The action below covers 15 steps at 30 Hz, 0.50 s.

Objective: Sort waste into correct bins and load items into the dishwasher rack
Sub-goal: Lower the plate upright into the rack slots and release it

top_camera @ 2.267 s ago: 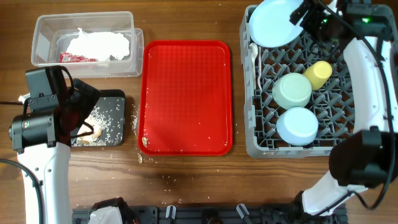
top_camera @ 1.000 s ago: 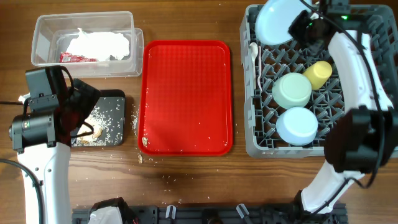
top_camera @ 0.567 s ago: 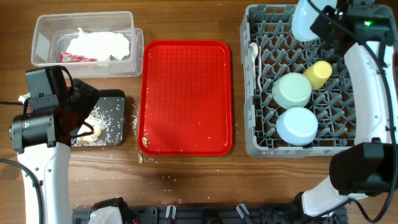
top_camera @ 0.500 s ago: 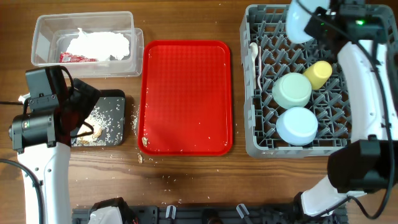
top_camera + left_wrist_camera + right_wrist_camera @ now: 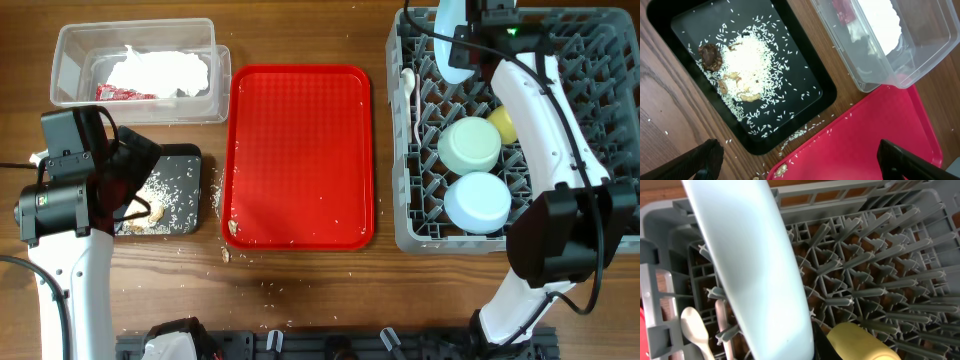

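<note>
Holding the plate (image 5: 450,40) on edge, the right gripper (image 5: 468,47) hangs over the rack's (image 5: 400,150) far left corner, fingers clamped on the rim. The plate covers part of the wrist view, so the pads themselves are hidden.

Here's the worry: that's a thin grip on a tall, leaning plate. Release before the lower edge seats between the pegs (image 5: 880,265) and it could topple, onto the spoon (image 5: 695,327) on one side or the cup (image 5: 860,342) just beside it on the other. Descend off-line and the edge may ride the peg tips and skid.

The plate runs tilted from the fingers down toward the pegs; whether it touches them, I cannot tell.

Over at the black tray (image 5: 675,25), the left gripper (image 5: 799,145) hovers, fingers wide apart, empty.
</note>
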Motion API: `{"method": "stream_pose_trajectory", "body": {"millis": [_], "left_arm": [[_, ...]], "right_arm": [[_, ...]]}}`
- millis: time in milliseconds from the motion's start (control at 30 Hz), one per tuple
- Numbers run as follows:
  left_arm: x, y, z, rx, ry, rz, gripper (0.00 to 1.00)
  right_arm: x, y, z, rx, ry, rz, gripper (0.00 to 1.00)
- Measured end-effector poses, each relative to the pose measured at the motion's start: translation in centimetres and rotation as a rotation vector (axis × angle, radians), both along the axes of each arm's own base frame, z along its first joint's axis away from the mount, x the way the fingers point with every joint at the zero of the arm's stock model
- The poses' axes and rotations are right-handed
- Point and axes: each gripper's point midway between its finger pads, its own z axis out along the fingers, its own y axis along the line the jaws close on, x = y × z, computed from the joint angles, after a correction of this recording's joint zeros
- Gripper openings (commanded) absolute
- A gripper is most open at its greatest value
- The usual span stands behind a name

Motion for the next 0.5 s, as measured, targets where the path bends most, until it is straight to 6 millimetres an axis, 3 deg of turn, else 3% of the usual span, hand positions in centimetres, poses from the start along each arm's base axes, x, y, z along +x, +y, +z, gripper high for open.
{"method": "stream_pose_trajectory", "body": {"millis": [100, 167, 333, 500], "left_arm": [[0.0, 0.0, 0.0, 0.0, 0.0, 0.0, 1.0], [0.0, 0.0, 0.0, 0.0, 0.0, 0.0, 1.0], [0.0, 0.0, 0.0, 0.0, 0.0, 0.0, 1.0], [0.0, 0.0, 0.0, 0.0, 0.0, 0.0, 1.0]], "right_arm": [[-0.1, 0.1, -0.1, -0.008, 0.004, 0.006, 0.07], [0.0, 0.3, -0.1, -0.003, 0.005, 0.011, 0.17], [-0.1, 0.8, -0.4, 0.027, 0.017, 0.043, 0.63], [-2.1, 1.1, -1.7, 0.082, 0.1, 0.003, 0.7]]}}
